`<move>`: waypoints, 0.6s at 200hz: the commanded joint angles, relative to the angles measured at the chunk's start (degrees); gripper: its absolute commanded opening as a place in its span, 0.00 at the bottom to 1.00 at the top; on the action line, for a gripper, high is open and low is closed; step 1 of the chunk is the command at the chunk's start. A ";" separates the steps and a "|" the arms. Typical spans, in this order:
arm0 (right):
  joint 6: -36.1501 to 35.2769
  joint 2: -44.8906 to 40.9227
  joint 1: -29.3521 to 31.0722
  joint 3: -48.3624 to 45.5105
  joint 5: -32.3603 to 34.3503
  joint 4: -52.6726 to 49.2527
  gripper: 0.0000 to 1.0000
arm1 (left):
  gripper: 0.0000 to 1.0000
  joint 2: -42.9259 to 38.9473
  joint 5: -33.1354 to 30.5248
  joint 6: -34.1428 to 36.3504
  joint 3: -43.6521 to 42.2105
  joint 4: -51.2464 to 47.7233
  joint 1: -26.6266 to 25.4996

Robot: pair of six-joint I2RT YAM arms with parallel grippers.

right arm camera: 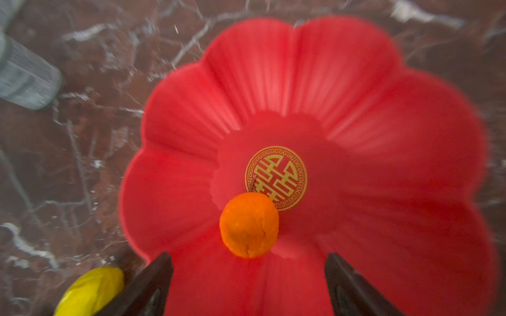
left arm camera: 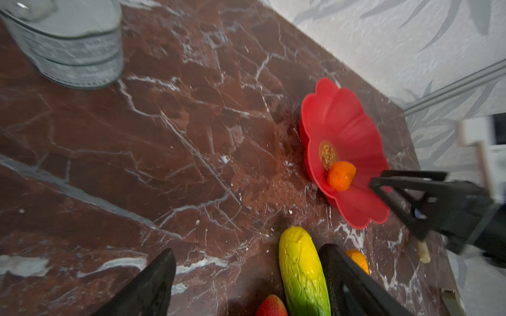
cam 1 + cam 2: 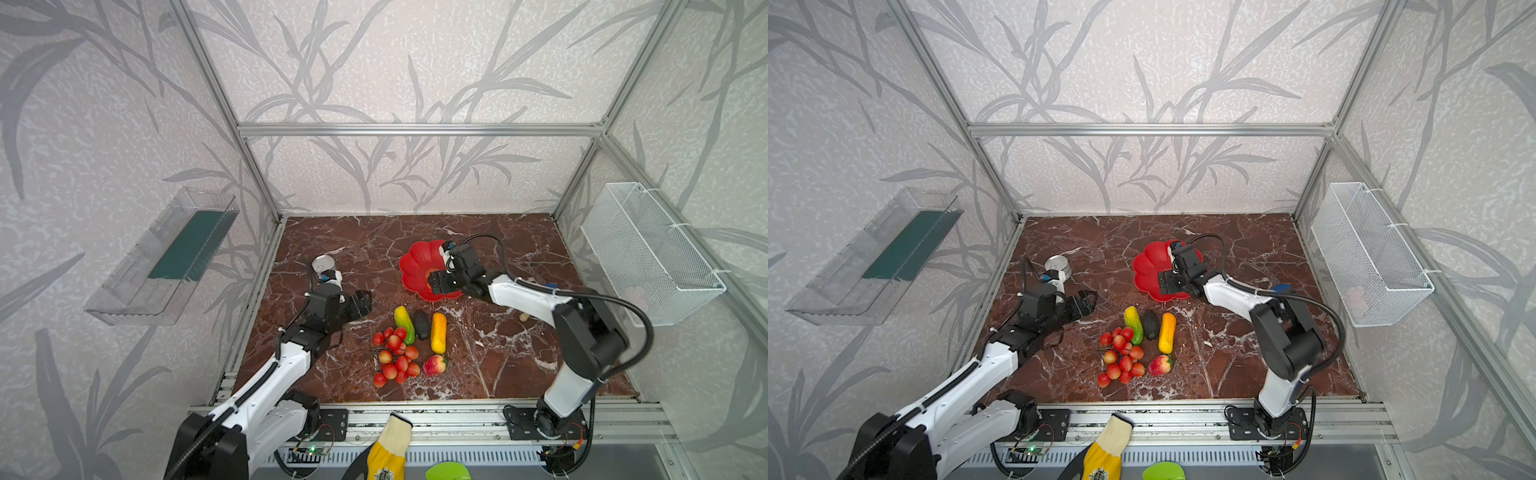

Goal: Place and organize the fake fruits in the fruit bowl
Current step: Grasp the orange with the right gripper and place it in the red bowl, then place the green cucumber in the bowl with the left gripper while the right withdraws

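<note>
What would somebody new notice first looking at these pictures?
The bright red fruit bowl with an orange ball lying in it, beneath the open right gripper. Then the red berry cluster on the dark marble table, nearer the front edge.

Tin can (image 2: 68,49) cropped at edge; red bowl (image 1: 356,82) rim blurred.
</note>
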 commanded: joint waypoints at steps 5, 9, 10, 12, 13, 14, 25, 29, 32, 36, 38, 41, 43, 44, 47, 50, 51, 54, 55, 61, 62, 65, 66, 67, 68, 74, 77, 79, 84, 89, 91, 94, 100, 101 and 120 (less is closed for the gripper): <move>1.72 -11.85 -0.41 -8.13 3.12 5.60 0.97 | 0.86 7.63 -1.89 -0.05 5.60 0.33 -4.03; 1.87 -13.31 -0.43 -9.23 3.41 5.25 0.98 | 0.85 8.98 -1.81 0.01 6.38 0.08 -4.74; 1.89 -13.68 -0.47 -9.50 3.51 5.09 0.98 | 0.85 9.36 -1.76 0.01 6.57 0.09 -4.89; 1.96 -14.28 -0.52 -10.12 3.59 4.81 0.98 | 0.85 10.01 -1.65 0.01 6.95 -0.02 -5.17; 1.98 -14.69 -0.55 -10.34 3.69 4.65 0.98 | 0.85 10.27 -1.64 0.01 7.16 -0.14 -5.28; 2.03 -15.02 -0.53 -10.53 3.74 4.52 0.98 | 0.85 10.62 -1.58 -0.03 7.36 -0.16 -5.42; 2.38 -18.62 -0.66 -13.23 4.16 2.54 0.98 | 0.85 13.67 -0.15 -0.13 9.65 -1.28 -6.92; 2.42 -19.45 -0.64 -13.86 4.27 2.02 0.98 | 0.85 14.82 0.24 -0.10 10.51 -1.90 -7.31; 2.50 -20.38 -0.69 -14.63 4.31 1.65 0.98 | 0.84 15.75 0.36 -0.08 11.00 -2.03 -7.63; 2.52 -21.60 -0.71 -15.59 4.52 1.24 0.99 | 0.84 16.84 0.60 -0.08 11.57 -2.03 -8.18; 2.52 -22.19 -0.69 -16.05 4.61 1.03 0.98 | 0.84 17.38 0.65 -0.08 11.83 -2.02 -8.44; 2.58 -22.96 -0.70 -16.82 4.73 0.77 0.98 | 0.84 18.21 0.73 -0.08 12.15 -1.91 -8.80; 2.64 -23.59 -0.73 -17.26 4.88 0.61 0.99 | 0.84 18.80 0.75 -0.12 12.37 -1.97 -8.99; 2.67 -23.82 -0.71 -17.51 4.90 0.53 0.99 | 0.84 19.05 0.80 -0.14 12.47 -1.99 -9.12; 2.74 -24.70 -0.74 -18.19 5.04 0.28 0.99 | 0.83 19.88 0.76 -0.13 12.81 -1.95 -9.45; 2.82 -25.41 -0.72 -18.79 5.22 0.00 0.99 | 0.83 20.48 0.77 -0.23 13.09 -1.86 -9.71; 2.80 -25.66 -0.74 -18.98 5.25 -0.04 0.99 | 0.83 20.78 0.76 -0.24 13.22 -1.85 -9.88; 2.87 -26.25 -0.83 -19.56 5.32 -0.34 0.99 | 0.83 21.46 0.82 -0.42 13.50 -1.84 -10.21; 2.91 -26.56 -0.80 -19.76 5.39 -0.48 0.99 | 0.83 21.75 0.83 -0.47 13.60 -1.80 -10.26; 2.99 -27.91 -0.87 -20.58 5.41 -1.24 0.99 | 0.82 23.05 1.27 -0.75 14.14 -1.77 -10.88; 2.97 -28.14 -0.95 -20.71 5.48 -1.41 0.99 | 0.82 23.20 1.28 -0.85 14.23 -1.72 -10.99; 3.05 -28.71 -0.94 -20.98 5.54 -1.89 0.99 | 0.81 23.76 1.54 -1.06 14.42 -1.75 -11.22; 3.04 -28.93 -0.99 -21.04 5.54 -2.13 0.99 | 0.81 23.96 1.59 -1.19 14.54 -1.75 -11.33; 3.09 -29.13 -0.97 -21.16 5.59 -2.34 0.99 | 0.81 24.14 1.66 -1.25 14.61 -1.71 -11.48; 3.11 -29.28 -1.00 -21.22 5.65 -2.53 0.99 | 0.81 24.27 1.69 -1.32 14.73 -1.73 -11.60; 3.11 -30.43 -1.07 -21.59 5.71 -3.71 0.99 | 0.80 25.14 1.85 -1.79 15.16 -1.76 -12.18; 3.07 -30.88 -1.11 -21.79 5.74 -4.17 0.99 | 0.80 25.61 1.90 -1.95 15.26 -1.82 -12.49; 3.07 -31.30 -1.07 -21.93 5.68 -4.42 0.99 | 0.80 25.85 1.92 -2.06 15.34 -1.79 -12.70; 2.96 -32.07 -1.20 -22.27 5.72 -4.84 0.99 | 0.79 26.48 1.78 -2.25 15.51 -1.68 -13.30; 2.91 -32.79 -1.14 -22.77 5.70 -4.96 0.99 | 0.79 27.11 1.53 -2.40 15.63 -1.59 -13.90; 2.83 -33.05 -1.19 -22.95 5.67 -4.95 0.99 | 0.78 27.39 1.37 -2.48 15.68 -1.58 -14.13; 2.75 -33.40 -1.19 -23.33 5.64 -4.87 0.99 | 0.78 27.72 1.23 -2.60 15.72 -1.69 -14.51; 2.74 -34.08 -1.23 -23.78 5.83 -4.77 0.99 | 0.77 28.58 0.93 -2.88 15.91 -1.67 -15.11; 2.76 -34.16 -1.26 -23.85 5.91 -4.76 0.99 | 0.77 28.65 0.89 -2.97 15.95 -1.67 -15.17; 2.78 -35.02 -1.28 -23.93 6.08 -5.29 0.99 | 0.76 30.82 0.86 -4.34 16.43 -2.03 -16.74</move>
